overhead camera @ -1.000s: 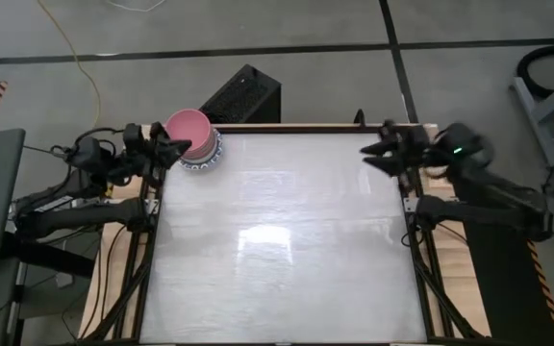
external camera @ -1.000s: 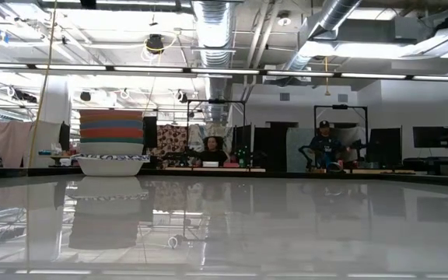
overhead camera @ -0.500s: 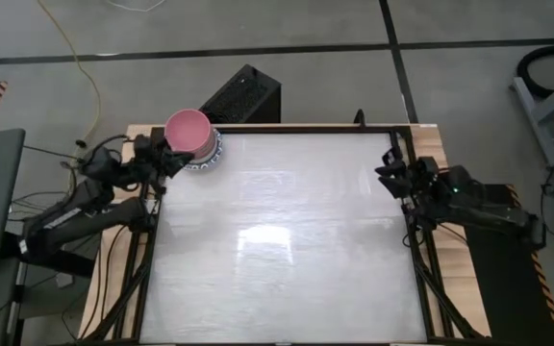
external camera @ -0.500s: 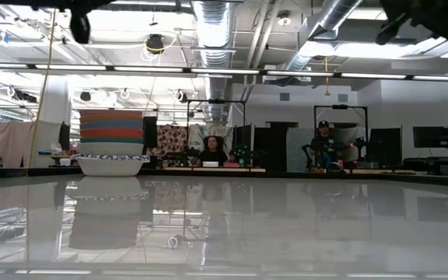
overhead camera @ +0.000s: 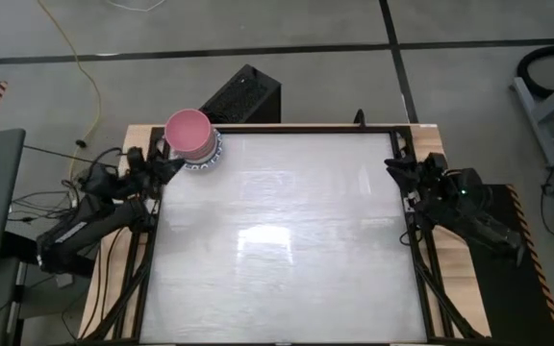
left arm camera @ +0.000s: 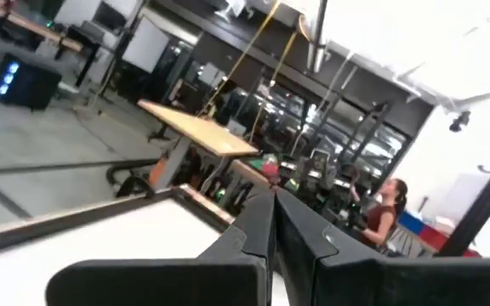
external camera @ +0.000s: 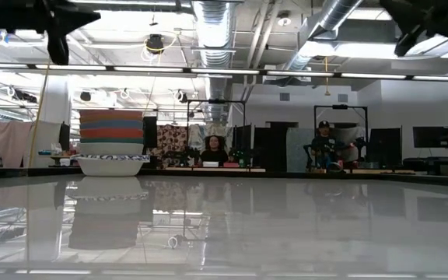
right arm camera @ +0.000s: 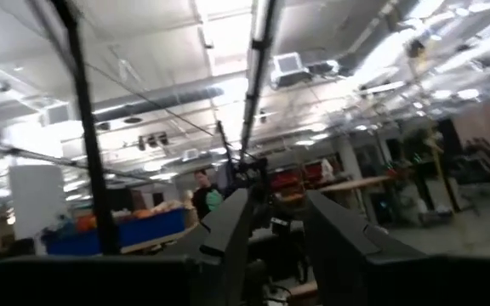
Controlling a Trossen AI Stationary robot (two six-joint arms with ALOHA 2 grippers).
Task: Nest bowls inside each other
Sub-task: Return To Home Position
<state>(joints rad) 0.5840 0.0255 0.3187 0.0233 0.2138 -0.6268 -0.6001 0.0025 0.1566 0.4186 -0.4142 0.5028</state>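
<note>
Just beside the left gripper [overhead camera: 167, 160], whose empty fingers are pressing together, the stack of nested bowls [overhead camera: 200, 152] is sitting on the table [overhead camera: 277, 250], pink bowl [overhead camera: 188, 128] topmost, while the right gripper [overhead camera: 395, 166] is waiting well apart, fingers spread.

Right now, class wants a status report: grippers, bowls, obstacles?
Left gripper shut, left edge. Right gripper open, right edge. Bowls nested, far-left corner. No obstacles.

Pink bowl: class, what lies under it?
Under the pink bowl, the low view shows stacked bowl rims, with a patterned bowl lowest. Their insides are covered.
</note>
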